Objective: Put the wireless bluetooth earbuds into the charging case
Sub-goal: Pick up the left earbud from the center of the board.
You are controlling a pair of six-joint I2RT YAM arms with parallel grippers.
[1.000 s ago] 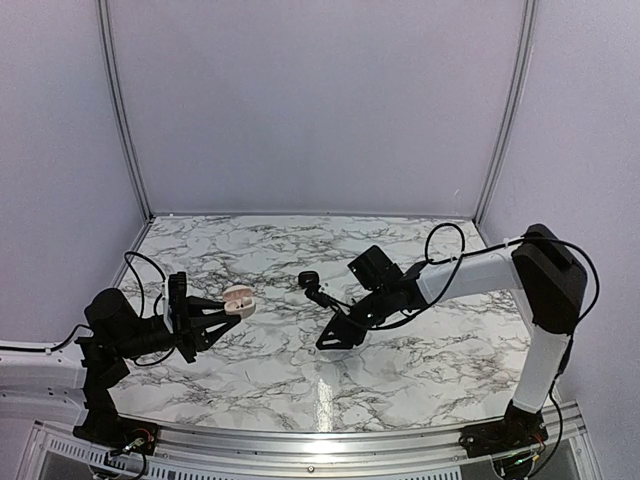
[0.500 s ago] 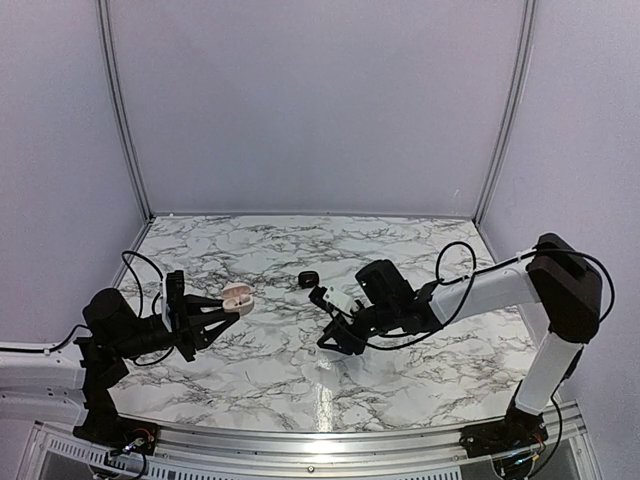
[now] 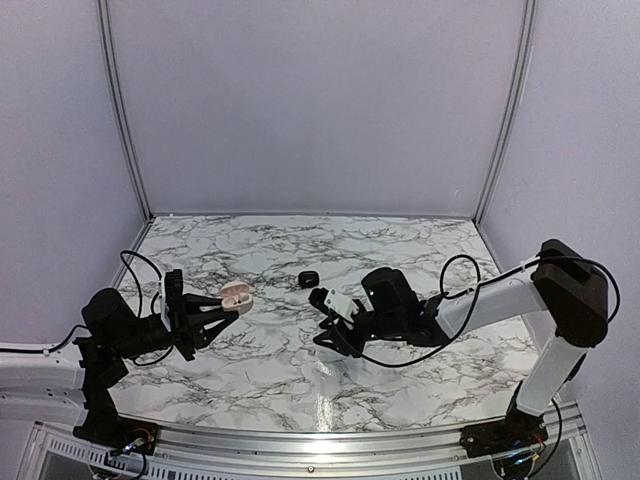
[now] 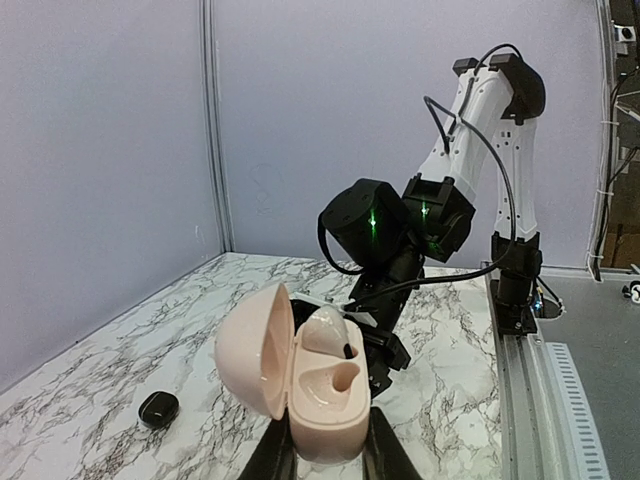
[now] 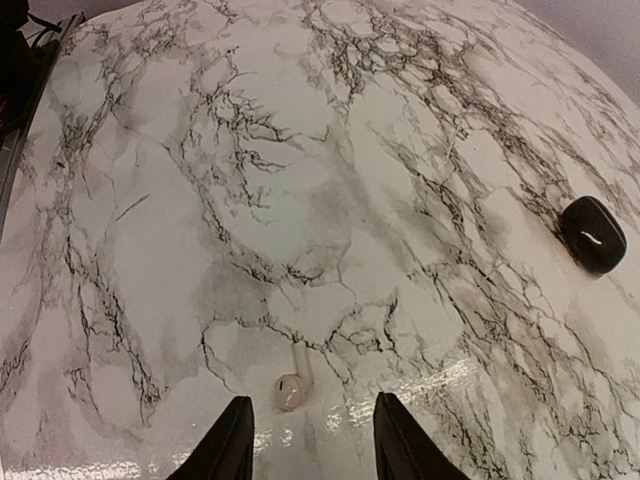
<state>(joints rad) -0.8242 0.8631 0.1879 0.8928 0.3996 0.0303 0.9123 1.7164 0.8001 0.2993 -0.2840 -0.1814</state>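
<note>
left gripper (image 3: 226,305) is clenched on the charging case (image 3: 237,296), held up off the marble table (image 3: 450,240) at the left side. in the left wrist view the left gripper (image 4: 325,462) pinches the case (image 4: 318,410) at its lower body, one of its fingers (image 4: 268,458) on each side. the case is upright, with the lid (image 4: 252,352) swung open to the left. the upper well holds a pale rounded piece (image 4: 325,332) with a dark spot, maybe an earbud, can't confirm. the lower well (image 4: 345,378) shows as a hollow.

right gripper (image 3: 328,338) is low over the table near the middle, angled down toward the near-left. in the right wrist view the right gripper (image 5: 310,445) has its jaws apart, grasping nothing. a pale stemmed earbud (image 5: 291,385) lies flat on the marble just ahead of and between the two fingertips (image 5: 232,432). whether it touches either fingertip can't be told. this earbud is too small to pick out in the top view.

black lump (image 3: 308,277) sits on the table between the two grippers, a bit farther back. it's also seen at the far right of the right wrist view (image 5: 592,233) and low left in the left wrist view (image 4: 158,408), apart from both grippers and from the earbud.
</note>
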